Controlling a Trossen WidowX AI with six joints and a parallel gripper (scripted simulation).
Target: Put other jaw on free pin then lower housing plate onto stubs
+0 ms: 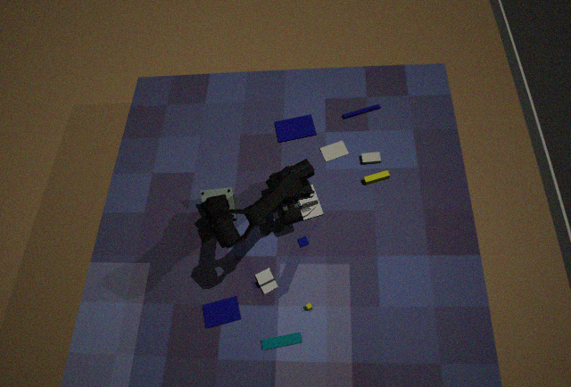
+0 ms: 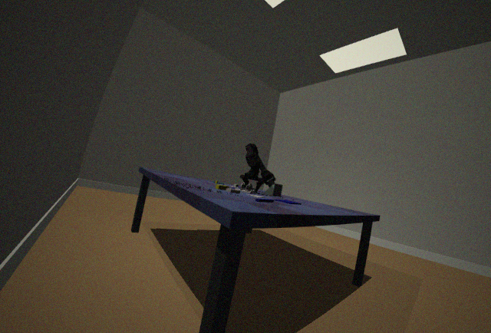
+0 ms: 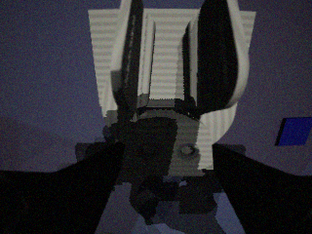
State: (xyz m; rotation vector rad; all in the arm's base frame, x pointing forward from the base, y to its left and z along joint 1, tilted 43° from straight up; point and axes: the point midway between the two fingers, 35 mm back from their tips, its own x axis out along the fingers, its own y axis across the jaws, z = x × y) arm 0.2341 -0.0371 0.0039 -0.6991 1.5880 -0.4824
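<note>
A pale base plate (image 1: 316,211) (image 3: 101,44) lies on the table. The left jaw (image 3: 129,58) and right jaw (image 3: 219,58) stand roughly parallel over it, with a gap between them. Their pins and gear teeth are hidden or too dark to make out. My gripper (image 1: 293,209) (image 3: 166,144) is at the near end of the base plate, around the housing plate (image 3: 188,132), a shaded grey piece behind the jaws. A small round feature shows on its right half. Shadow hides whether the plate touches the stubs or sits level.
A small blue tile (image 1: 302,242) (image 3: 295,131) lies near the base plate. White blocks (image 1: 266,280), a blue plate (image 1: 221,312) and a teal bar (image 1: 281,341) lie on one side. Another blue plate (image 1: 294,127), a white tile (image 1: 334,151) and a yellow bar (image 1: 376,177) lie on the other.
</note>
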